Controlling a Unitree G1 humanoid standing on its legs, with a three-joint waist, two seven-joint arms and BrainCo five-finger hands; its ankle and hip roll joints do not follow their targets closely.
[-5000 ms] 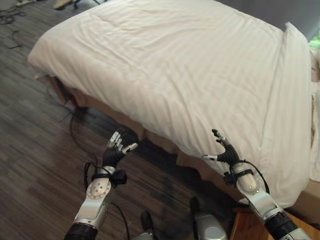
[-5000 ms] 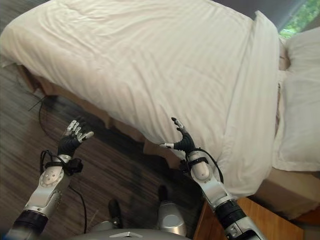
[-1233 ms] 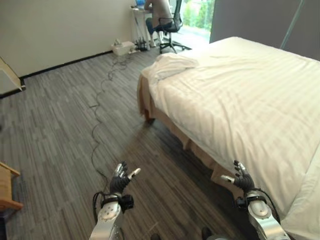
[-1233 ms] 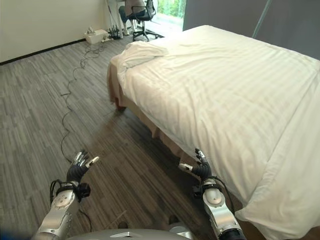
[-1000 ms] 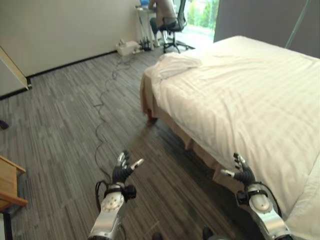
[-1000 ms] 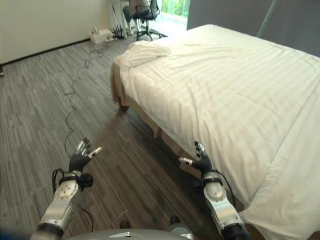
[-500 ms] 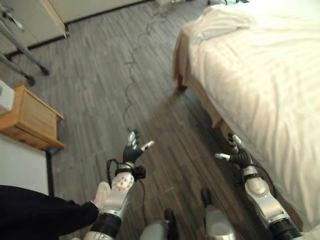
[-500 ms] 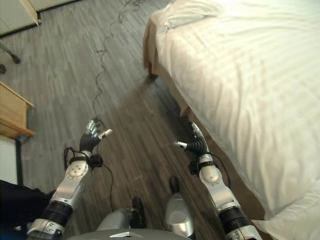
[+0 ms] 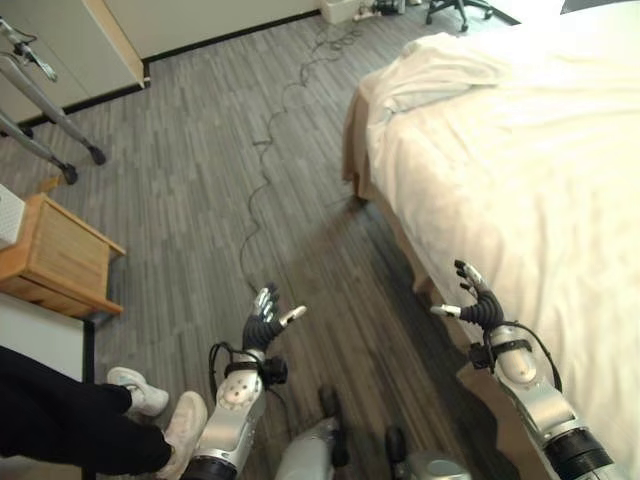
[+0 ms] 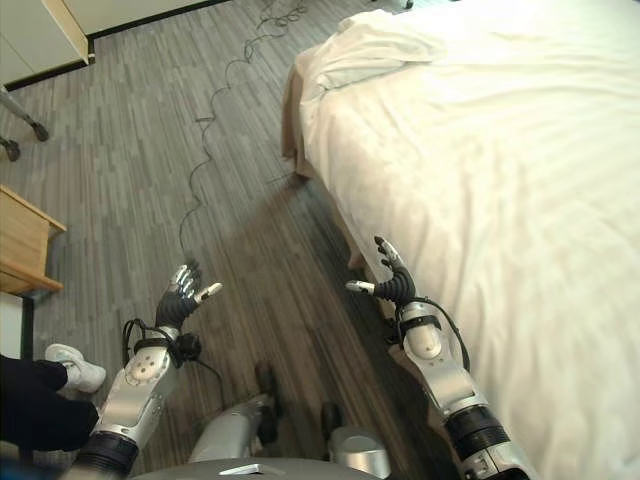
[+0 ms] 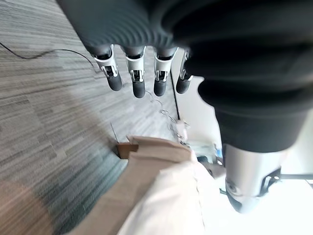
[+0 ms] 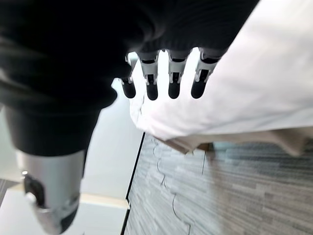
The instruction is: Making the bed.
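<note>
Duvet (image 9: 520, 160) lies spread over the bed (image 9: 352, 150), mostly flat, but the far corner is bunched (image 10: 365, 45) in a rumpled fold, so that's the likely spot left to fix. Right robot hand (image 9: 478, 306) hovers beside the bed's side edge, fingers straight and apart, holding nothing. Left robot hand (image 9: 264, 322) is out over the floor (image 9: 200, 190), fingers likewise spread and empty; looks like a walking posture, not a reach. A person's legs (image 9: 70, 425) and a wooden nightstand (image 9: 55, 255) are to the left.
</note>
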